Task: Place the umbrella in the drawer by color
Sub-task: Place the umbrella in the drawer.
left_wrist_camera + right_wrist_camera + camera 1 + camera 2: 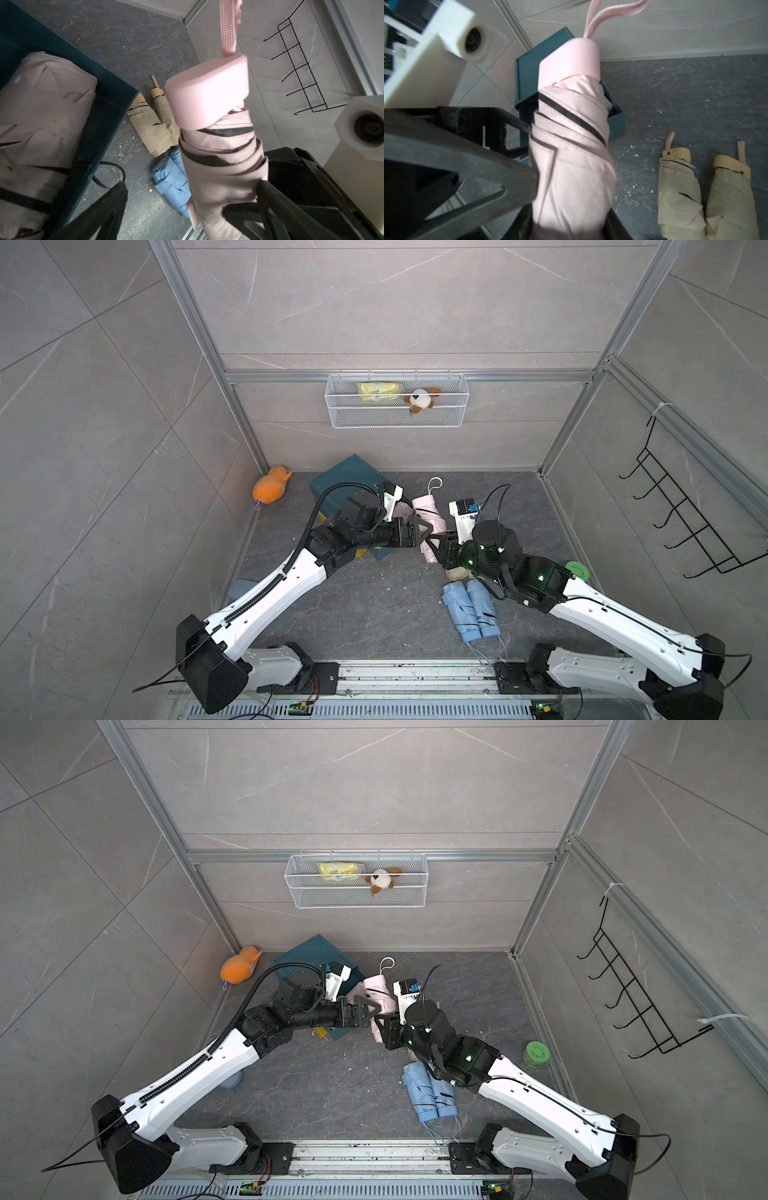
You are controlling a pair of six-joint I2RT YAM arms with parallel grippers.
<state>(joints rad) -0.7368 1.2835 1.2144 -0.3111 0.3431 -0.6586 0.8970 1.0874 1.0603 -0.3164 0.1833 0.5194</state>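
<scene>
While the right gripper (571,199) clamps the lower part of a folded pink umbrella (429,517), the left gripper (429,534) stands with its jaws spread wide on either side of the same bundle. One of its fingers (104,207) is clearly apart from the fabric. The umbrella is held off the floor (374,605) at a tilt, with its handle and wrist strap uppermost and pointing toward the back wall. It is just beside the open end of the teal drawer (347,477).

A second pink umbrella (41,116) lies inside the drawer. Near the right arm, two blue umbrellas (469,610) lie side by side on the dark floor, touching. Just beyond them are two beige umbrellas (679,195), largely hidden under the arm in both top views.

An orange plush (271,486) sits in the back left corner. A green-lidded jar (537,1052) stands near the right wall. A wire basket (397,416) on the back wall holds a yellow packet (379,391) and a small plush dog (420,400).
</scene>
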